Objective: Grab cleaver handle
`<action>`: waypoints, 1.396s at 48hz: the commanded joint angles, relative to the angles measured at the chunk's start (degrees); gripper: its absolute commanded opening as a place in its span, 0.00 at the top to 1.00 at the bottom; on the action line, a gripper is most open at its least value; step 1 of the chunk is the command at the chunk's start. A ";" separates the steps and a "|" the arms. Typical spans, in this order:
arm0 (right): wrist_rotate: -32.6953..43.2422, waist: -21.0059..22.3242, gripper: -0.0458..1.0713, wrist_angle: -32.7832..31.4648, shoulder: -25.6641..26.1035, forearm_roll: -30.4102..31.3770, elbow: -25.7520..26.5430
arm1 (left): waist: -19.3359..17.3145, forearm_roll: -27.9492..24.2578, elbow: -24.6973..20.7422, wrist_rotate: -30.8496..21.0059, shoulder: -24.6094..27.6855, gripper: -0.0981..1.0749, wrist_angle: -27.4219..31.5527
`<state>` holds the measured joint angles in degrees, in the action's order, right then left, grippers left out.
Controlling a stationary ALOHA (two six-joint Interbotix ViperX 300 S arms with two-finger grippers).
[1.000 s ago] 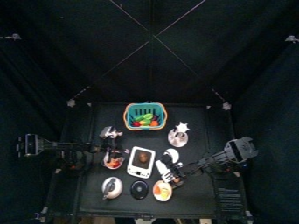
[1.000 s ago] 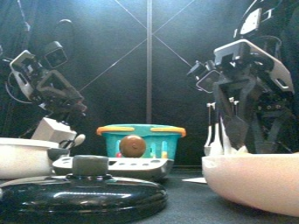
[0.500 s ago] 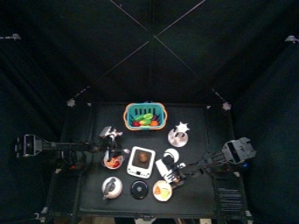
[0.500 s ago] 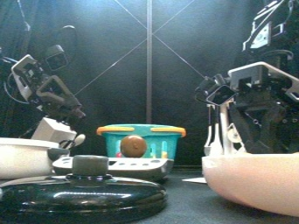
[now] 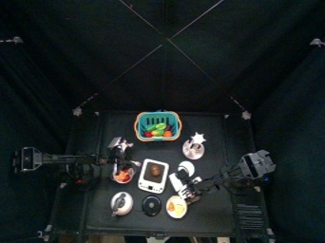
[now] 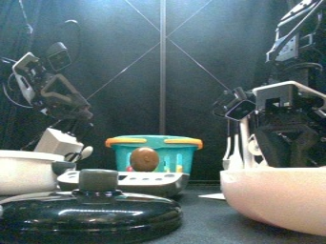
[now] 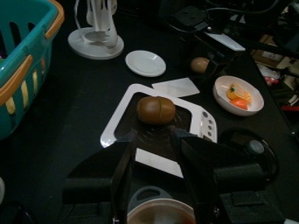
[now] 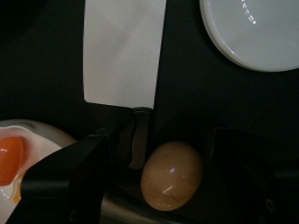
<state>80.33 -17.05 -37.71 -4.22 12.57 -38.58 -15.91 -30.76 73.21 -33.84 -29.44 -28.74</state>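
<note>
At the left of the top view, the left gripper (image 5: 132,164) is seen held above the pot left of centre. In its wrist view a brown ball (image 7: 156,108) on a white tray (image 7: 122,116) lies beyond the jaws, and whether they are spread or closed cannot be told.

Toward the centre-right of the top view, the cleaver (image 5: 178,179) is found low on the table. In the right wrist view its pale blade (image 8: 121,51) fills the upper left of the frame, and the dark cleaver handle (image 8: 136,137) runs down from it to the lower centre. A tan egg (image 8: 170,175) lies just beside the handle at the lower centre, and a white plate (image 8: 260,31) sits at the upper right.

At the right, the right gripper (image 8: 152,179) is down at the table around the handle with its jaws spread wide, one to each side, nothing pinched yet.

The grasp is judged best made by closing at this height, the handle kept centred between the jaws. The egg should be cleared, since it could be nudged or caught in the closing
</note>
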 commanded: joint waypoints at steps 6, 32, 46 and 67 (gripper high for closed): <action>0.00 0.18 0.05 0.09 -0.09 0.97 0.62 | 0.09 0.18 -1.05 0.09 0.00 0.27 -0.18; 0.00 0.26 0.46 -0.18 -0.35 2.29 1.76 | 0.09 0.26 -0.97 0.09 0.00 0.27 -0.09; 0.00 0.44 0.52 -5.27 -0.09 5.19 5.10 | 0.00 0.18 -1.05 0.09 0.00 0.27 -0.09; -2.11 0.18 0.53 -13.27 2.29 5.54 6.94 | 0.00 0.26 -1.23 0.09 0.00 0.27 -0.09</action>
<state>78.22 -16.79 -49.75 -4.57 18.28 -32.87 -15.91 -30.67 73.21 -33.84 -29.44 -28.65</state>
